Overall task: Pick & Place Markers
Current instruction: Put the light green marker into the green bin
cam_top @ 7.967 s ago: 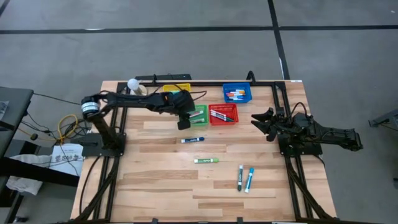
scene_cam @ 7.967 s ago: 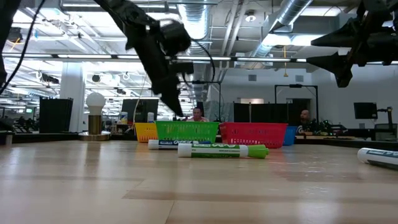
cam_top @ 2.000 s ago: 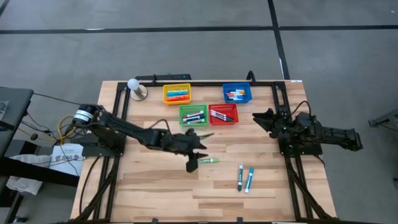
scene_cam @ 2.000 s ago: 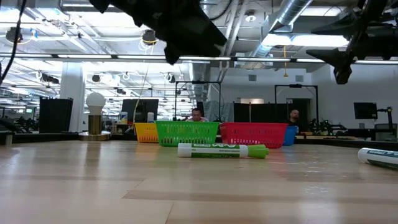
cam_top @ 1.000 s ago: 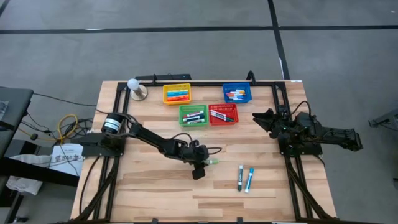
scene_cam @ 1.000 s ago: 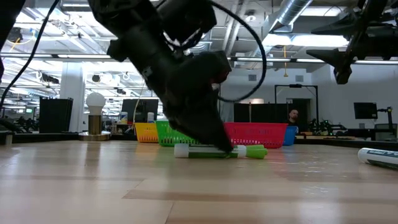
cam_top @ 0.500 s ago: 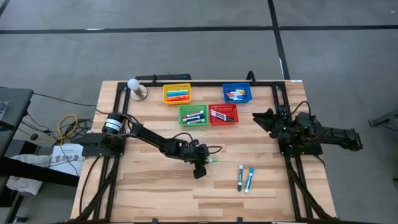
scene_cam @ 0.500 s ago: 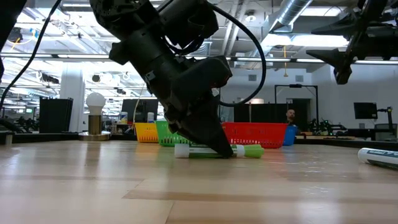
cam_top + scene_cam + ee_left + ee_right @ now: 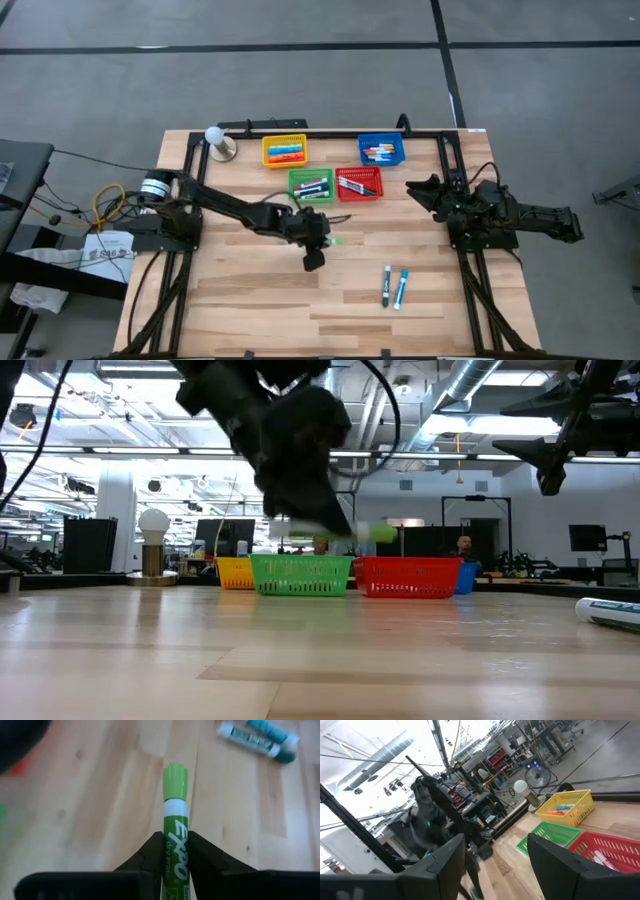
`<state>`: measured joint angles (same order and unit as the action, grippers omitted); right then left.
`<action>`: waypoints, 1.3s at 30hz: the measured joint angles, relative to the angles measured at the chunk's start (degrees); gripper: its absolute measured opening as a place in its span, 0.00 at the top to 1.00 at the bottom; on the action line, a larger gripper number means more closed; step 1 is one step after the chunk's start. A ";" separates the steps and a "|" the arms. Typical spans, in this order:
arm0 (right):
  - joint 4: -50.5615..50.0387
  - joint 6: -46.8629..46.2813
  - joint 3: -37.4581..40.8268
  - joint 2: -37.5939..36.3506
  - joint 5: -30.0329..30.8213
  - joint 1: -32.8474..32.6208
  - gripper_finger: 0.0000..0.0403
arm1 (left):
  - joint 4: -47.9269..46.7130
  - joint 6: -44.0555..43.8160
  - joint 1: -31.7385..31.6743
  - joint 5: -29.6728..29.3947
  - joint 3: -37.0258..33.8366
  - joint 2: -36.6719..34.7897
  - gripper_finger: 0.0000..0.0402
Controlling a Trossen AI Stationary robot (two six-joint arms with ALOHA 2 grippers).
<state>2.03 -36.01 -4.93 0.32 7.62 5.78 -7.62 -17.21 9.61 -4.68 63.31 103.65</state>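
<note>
My left gripper (image 9: 320, 242) hovers over the table's middle, just near of the green basket (image 9: 311, 185), and is shut on a yellow-green marker (image 9: 175, 851). The low view shows this marker (image 9: 345, 531) in the air. A dark green marker (image 9: 386, 286) and a blue marker (image 9: 402, 289) lie flat side by side on the wood toward the near right. More markers fill the baskets. My right gripper (image 9: 420, 192) waits open and raised at the table's right side. My left gripper pinches the yellow-green marker's white printed barrel (image 9: 175, 857) between its two fingers, which come down from above. The green cap end (image 9: 176, 777) sticks out past the fingers. The marker is lifted clear of the table and lies about level (image 9: 380, 533).
Yellow basket (image 9: 284, 151) and blue basket (image 9: 382, 151) stand near the far edge, with the red basket (image 9: 359, 183) beside the green one. A white bulb-shaped object (image 9: 215, 137) sits at the far left. Black frame rails run along the table's sides.
My left gripper has risen from the table with the yellow-green marker, which lay flat on the wood a second ago and is now lifted clear. The gripper has also moved toward the far edge, closer to the green basket.
</note>
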 joint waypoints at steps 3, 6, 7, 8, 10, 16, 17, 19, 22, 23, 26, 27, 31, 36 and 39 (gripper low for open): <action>0.01 0.00 0.00 -0.01 0.01 -0.02 0.49 | -0.55 1.74 -2.34 -0.19 0.02 -5.09 0.83; 0.05 0.00 0.00 -0.02 -0.01 -0.02 0.49 | -0.78 3.85 -4.96 -1.51 0.04 -10.04 0.83; -0.03 0.00 0.00 0.00 -0.02 -0.02 0.49 | -0.94 4.45 -5.78 -1.81 0.04 -11.68 0.83; -0.03 0.00 0.00 -0.02 -0.01 -0.02 0.49 | -0.76 4.84 -6.57 -1.83 0.04 -13.59 0.83; -0.03 0.00 0.00 -0.02 -0.03 -0.02 0.49 | -0.47 5.53 -7.87 -2.76 0.05 -17.13 0.83; 0.01 0.00 0.00 -0.01 -0.09 0.01 0.49 | -0.37 9.71 -9.92 -8.00 0.09 -25.85 0.83; 0.01 0.00 0.00 -0.02 -0.09 0.07 0.49 | -0.60 9.83 -10.07 -8.47 0.09 -26.78 0.83; 0.01 0.00 0.00 -0.02 -0.01 0.07 0.49 | -0.56 10.00 -10.44 -8.86 0.11 -27.94 0.83; 0.03 0.00 0.00 0.00 0.06 0.41 0.49 | -1.07 11.67 -10.76 -9.05 0.11 -28.24 0.83; 0.07 0.00 0.00 -0.02 0.06 0.62 0.49 | -1.13 12.01 -10.76 -9.08 0.11 -28.05 0.83; 0.12 0.00 0.00 -0.01 0.06 1.29 0.49 | -1.29 12.84 -11.30 -8.86 0.13 -26.85 0.83; 0.12 0.00 0.00 -0.02 0.06 1.52 0.49 | -1.36 13.49 -11.55 -8.85 0.15 -26.29 0.83; 0.14 0.00 0.00 -0.02 0.08 2.37 0.49 | -1.56 18.48 -13.68 -7.92 0.13 -22.72 0.83; 0.14 -0.02 0.00 -0.02 0.06 3.25 0.49 | -2.28 25.49 -17.60 -4.75 0.13 -15.65 0.83; 0.14 -0.01 0.00 -0.01 0.05 3.47 0.49 | -2.60 29.37 -19.93 -4.71 0.13 -11.62 0.83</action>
<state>2.17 -36.02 -4.93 0.31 7.67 9.25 -10.22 12.16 -10.32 -9.39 63.44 92.03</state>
